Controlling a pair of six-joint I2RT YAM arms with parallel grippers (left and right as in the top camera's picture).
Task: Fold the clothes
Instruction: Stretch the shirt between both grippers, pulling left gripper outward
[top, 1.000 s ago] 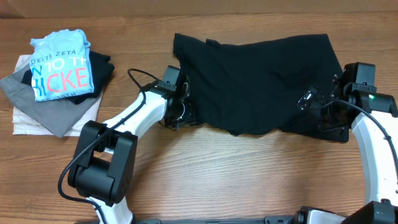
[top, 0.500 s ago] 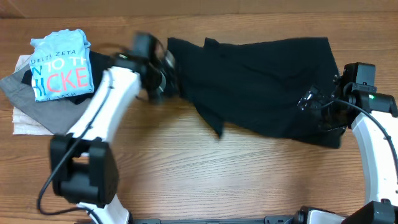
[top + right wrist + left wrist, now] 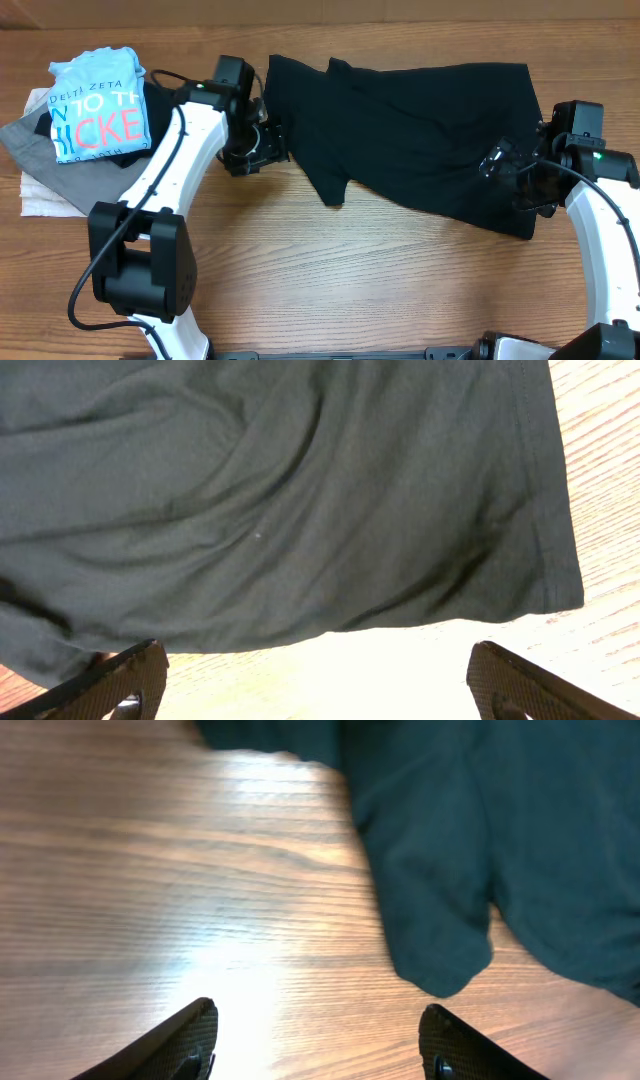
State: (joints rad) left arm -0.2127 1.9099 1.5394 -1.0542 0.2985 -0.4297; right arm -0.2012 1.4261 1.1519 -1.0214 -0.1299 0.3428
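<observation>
Wood grain runs bare across the near tabletop (image 3: 350, 290). Beyond it the left claw (image 3: 262, 148) stands just beside the left edge of the black garment (image 3: 420, 120), and the right claw (image 3: 520, 182) sits over its lower right corner.

A second ago the left claw was at the cloth's lower left edge and the garment lay broad. That arm has since swung up and left, dragged that side along and let go. The lower edge now slants, with a narrow tongue (image 3: 335, 195) pointing toward the robot. I judge this is still spreading: no fold is made yet.

The left wrist view shows what the overhead cannot: the left claw (image 3: 315, 1025) is spread wide and empty over bare wood, the tongue (image 3: 440, 960) lying flat ahead. The right wrist view shows the right claw (image 3: 315, 670) also wide, nothing pinched, above a stitched hem and creases. Only the overhead shows the folded pile (image 3: 95, 115) at far left.
</observation>
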